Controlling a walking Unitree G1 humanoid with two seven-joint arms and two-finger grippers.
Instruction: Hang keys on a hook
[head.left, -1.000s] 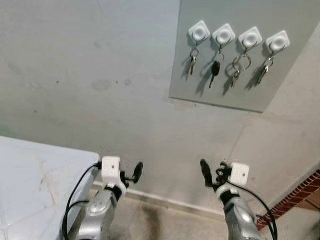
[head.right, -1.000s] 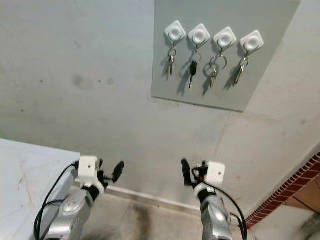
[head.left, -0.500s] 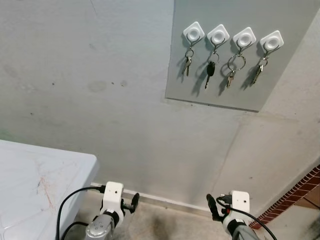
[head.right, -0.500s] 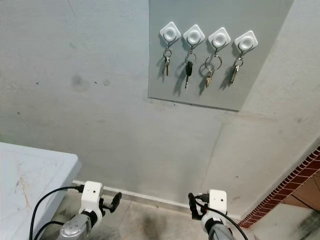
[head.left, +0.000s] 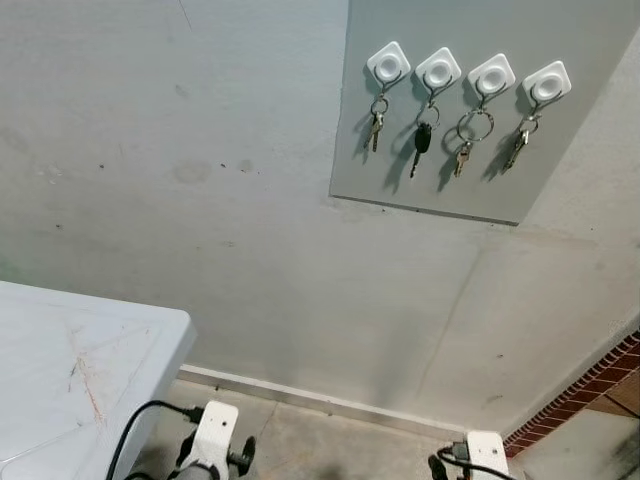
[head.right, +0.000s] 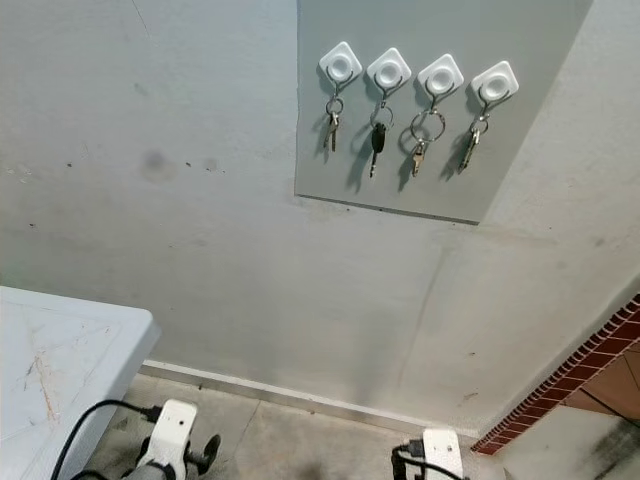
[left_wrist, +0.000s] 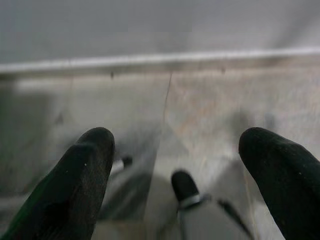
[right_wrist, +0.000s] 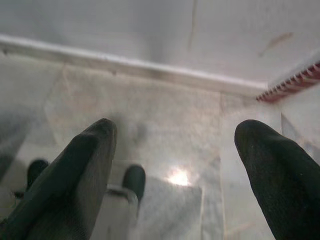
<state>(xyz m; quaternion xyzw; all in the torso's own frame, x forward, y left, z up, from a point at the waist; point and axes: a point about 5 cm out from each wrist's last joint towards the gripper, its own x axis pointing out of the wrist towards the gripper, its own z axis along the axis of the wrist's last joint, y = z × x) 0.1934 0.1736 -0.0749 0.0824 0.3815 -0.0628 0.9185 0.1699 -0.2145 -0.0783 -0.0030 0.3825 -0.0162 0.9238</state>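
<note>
Left gripper (left_wrist: 172, 165): black fingers spread wide, nothing between them, pointed at the grey tiled floor (left_wrist: 210, 105).
Right gripper (right_wrist: 172, 165): fingers apart, empty, over the same floor.
Keys: four metal bunches (head.left: 420, 148) hang on white square hooks (head.left: 439, 70) on a grey wall panel (head.left: 560, 150), high above both jaws.
</note>
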